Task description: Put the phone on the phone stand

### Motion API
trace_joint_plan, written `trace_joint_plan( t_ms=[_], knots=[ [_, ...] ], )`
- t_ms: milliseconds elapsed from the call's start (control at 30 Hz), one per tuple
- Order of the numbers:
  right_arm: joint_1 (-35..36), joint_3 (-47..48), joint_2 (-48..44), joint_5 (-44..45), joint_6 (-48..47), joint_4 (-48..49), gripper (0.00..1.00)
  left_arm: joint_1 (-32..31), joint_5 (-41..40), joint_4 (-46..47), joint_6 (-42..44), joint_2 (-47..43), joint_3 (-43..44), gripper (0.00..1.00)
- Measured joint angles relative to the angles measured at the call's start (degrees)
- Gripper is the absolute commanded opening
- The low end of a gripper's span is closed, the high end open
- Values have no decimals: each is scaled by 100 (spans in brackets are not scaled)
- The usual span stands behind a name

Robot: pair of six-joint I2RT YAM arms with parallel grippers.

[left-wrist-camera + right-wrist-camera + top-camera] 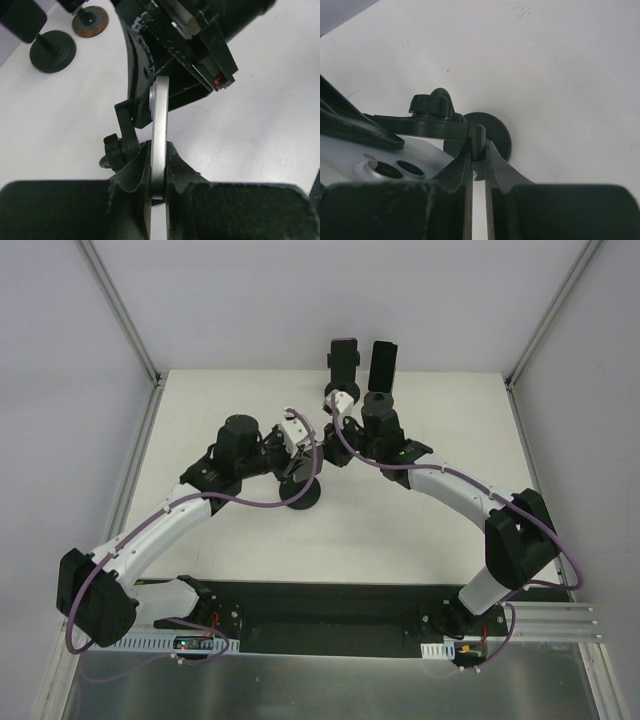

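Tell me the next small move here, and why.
Probably open the right gripper and let go of the stand's clamp arm. The phone, pinched edge-on in the shut left gripper, appears to sit inside the clamp already, so the clamp seems ready to hold it. The left gripper should release only afterwards.

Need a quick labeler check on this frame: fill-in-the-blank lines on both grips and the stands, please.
The left gripper is shut on the silver edge of the ____.
The right gripper pinches the phone stand, whose round base is ____.
____ other stands sit at the table's far edge.
Missing: phone; black; two.
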Motion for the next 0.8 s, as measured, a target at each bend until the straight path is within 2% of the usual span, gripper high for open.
trace_joint_plan(
  t_ms=[100,300,500,667,700,767,800],
  knots=[
    [372,-103,-87,667,155,94,1,-76,-544,520,-577,-577,-662,0],
    [1054,-229,-393,2835,992,15,1,-201,-1792,1145,-1399,-815,-1027,0],
    [1679,-450,-737,4817,1952,-208,1,-481,-2063,1644,-1580,-820,-1231,0],
    [2243,-452,-739,6301,2179,-402,3,-529,-2024,1652,-1755,-761,-1231,0],
    [2356,-452,-739,6575,2177,-428,20,-551,-1998,1655,-1792,-758,-1231,0],
    [2544,-452,-737,7005,2116,-466,37,-551,-1904,1670,-1917,-758,-1231,0],
    [2638,-452,-743,7093,2098,-435,54,-551,-1991,1700,-1954,-750,-1231,0]
  ],
)
